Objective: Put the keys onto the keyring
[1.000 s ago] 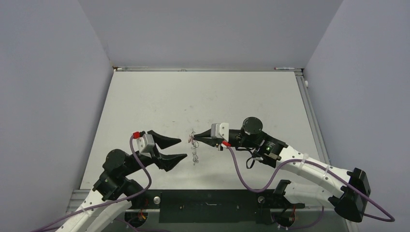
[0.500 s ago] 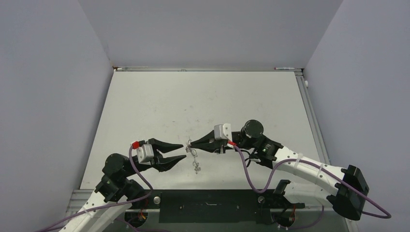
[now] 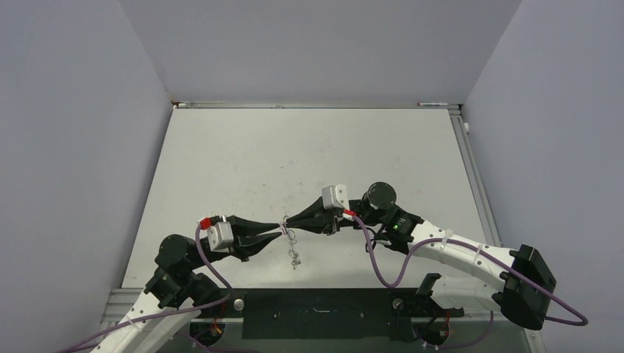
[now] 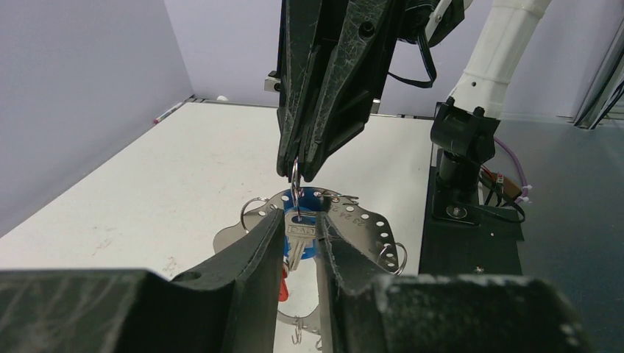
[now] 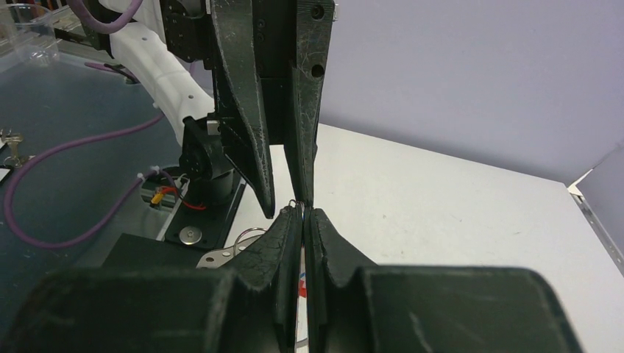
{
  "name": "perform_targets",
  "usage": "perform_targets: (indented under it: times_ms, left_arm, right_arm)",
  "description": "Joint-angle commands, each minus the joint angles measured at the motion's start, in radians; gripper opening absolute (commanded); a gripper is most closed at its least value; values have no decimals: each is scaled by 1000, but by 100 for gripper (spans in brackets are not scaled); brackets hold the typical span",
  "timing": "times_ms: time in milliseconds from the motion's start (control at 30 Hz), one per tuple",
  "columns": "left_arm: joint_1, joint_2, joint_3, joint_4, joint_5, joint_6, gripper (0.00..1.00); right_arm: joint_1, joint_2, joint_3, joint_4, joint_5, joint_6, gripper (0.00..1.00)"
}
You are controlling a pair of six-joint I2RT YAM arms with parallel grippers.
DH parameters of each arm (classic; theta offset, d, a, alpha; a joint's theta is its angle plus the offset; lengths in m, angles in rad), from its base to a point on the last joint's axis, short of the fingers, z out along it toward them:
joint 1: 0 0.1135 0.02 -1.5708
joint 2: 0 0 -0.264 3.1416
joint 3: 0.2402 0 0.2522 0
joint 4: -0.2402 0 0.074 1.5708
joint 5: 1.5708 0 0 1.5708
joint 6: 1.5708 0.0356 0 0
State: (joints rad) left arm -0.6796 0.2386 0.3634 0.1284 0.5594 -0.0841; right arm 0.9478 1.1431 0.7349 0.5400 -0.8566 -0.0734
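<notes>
My right gripper is shut on a small wire loop of the keyring, which hangs below it above the table. In the left wrist view the keyring is a silvery band with holes and small loops. The silver key hangs from the loop pinched in the right gripper. My left gripper is closing on the silver key's head from both sides. The red key hangs just below, partly hidden by my left finger. In the right wrist view the right gripper pinches the thin loop, tip to tip with the left gripper.
The white table has grey walls on three sides. A black mounting bar runs along the near edge between the arm bases. A pen lies at the far right edge. The right arm's base stands close behind.
My left gripper has nearly closed from wide open beside the hanging keyring. My right gripper has moved left and nearer with the keyring, so the two tips now meet.
</notes>
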Motion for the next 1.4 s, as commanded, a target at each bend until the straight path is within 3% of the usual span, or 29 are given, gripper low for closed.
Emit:
perform_targets:
  times_ms: [0, 233, 567, 967, 1367]
  left_arm:
    - [2, 13, 6, 51, 22, 8, 18]
    - [2, 20, 5, 57, 29, 0, 15]
    - [3, 18, 6, 56, 39, 2, 0]
    - [2, 19, 8, 45, 46, 6, 0]
    - [2, 29, 9, 37, 43, 4, 0]
  right_arm:
    - [-3, 10, 14, 102, -43, 15, 5]
    - [-3, 18, 15, 100, -53, 19, 5]
    - [1, 24, 20, 113, -64, 33, 5]
    - [2, 9, -12, 226, -54, 102, 5]
    - [-14, -20, -23, 214, -42, 89, 5]
